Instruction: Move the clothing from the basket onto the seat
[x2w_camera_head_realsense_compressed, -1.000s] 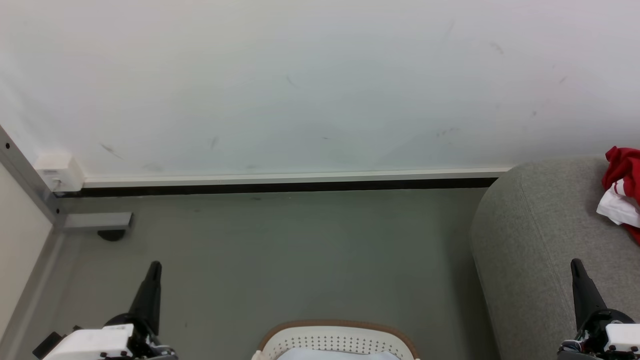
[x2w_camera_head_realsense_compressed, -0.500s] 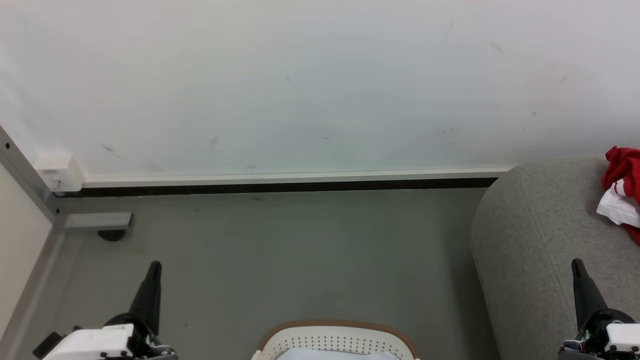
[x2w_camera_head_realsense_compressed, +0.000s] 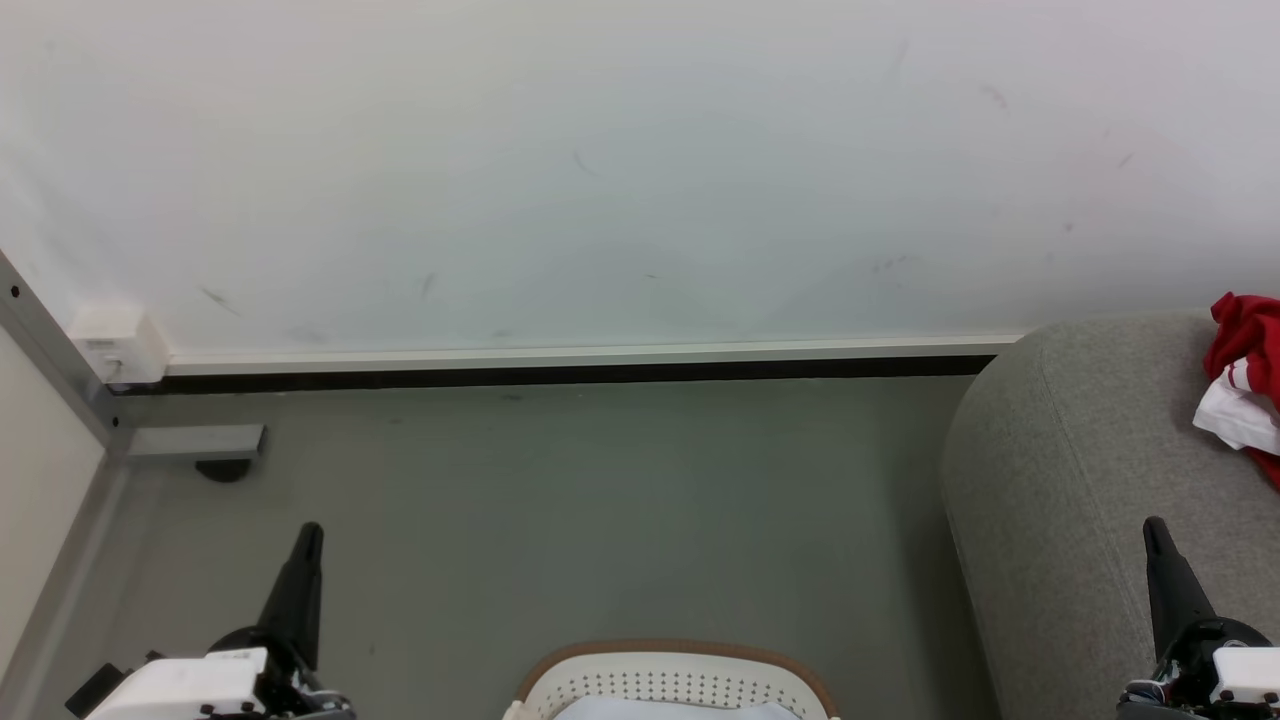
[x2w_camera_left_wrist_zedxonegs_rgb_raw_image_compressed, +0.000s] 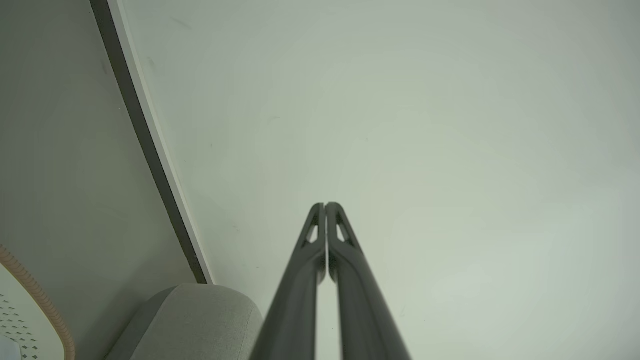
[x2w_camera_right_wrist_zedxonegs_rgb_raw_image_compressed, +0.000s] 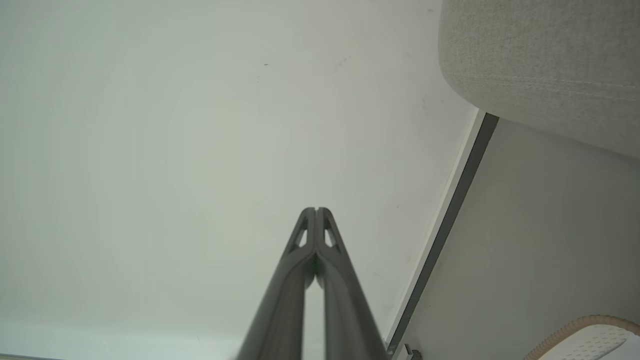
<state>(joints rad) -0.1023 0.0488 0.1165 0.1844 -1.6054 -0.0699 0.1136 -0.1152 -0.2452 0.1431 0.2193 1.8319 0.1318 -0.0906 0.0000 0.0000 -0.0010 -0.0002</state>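
Red clothing (x2w_camera_head_realsense_compressed: 1248, 345) with white trim lies bunched on the grey seat (x2w_camera_head_realsense_compressed: 1080, 480) at the right edge of the head view. The white basket (x2w_camera_head_realsense_compressed: 675, 680) with its tan rim sits on the floor at the bottom centre, pale lining showing inside. My left gripper (x2w_camera_head_realsense_compressed: 309, 530) stands shut at the lower left, holding nothing, left of the basket. My right gripper (x2w_camera_head_realsense_compressed: 1153, 524) is shut and empty at the lower right, over the seat's front. Their fingertips meet in the left wrist view (x2w_camera_left_wrist_zedxonegs_rgb_raw_image_compressed: 325, 204) and the right wrist view (x2w_camera_right_wrist_zedxonegs_rgb_raw_image_compressed: 316, 208). The seat (x2w_camera_left_wrist_zedxonegs_rgb_raw_image_compressed: 190, 320) and basket rim (x2w_camera_left_wrist_zedxonegs_rgb_raw_image_compressed: 45, 305) show there too.
A white wall (x2w_camera_head_realsense_compressed: 620, 170) with a dark baseboard (x2w_camera_head_realsense_compressed: 560, 375) runs behind the grey floor (x2w_camera_head_realsense_compressed: 600, 510). A grey metal frame leg (x2w_camera_head_realsense_compressed: 190, 440) and a small white box (x2w_camera_head_realsense_compressed: 118, 345) stand at the left corner.
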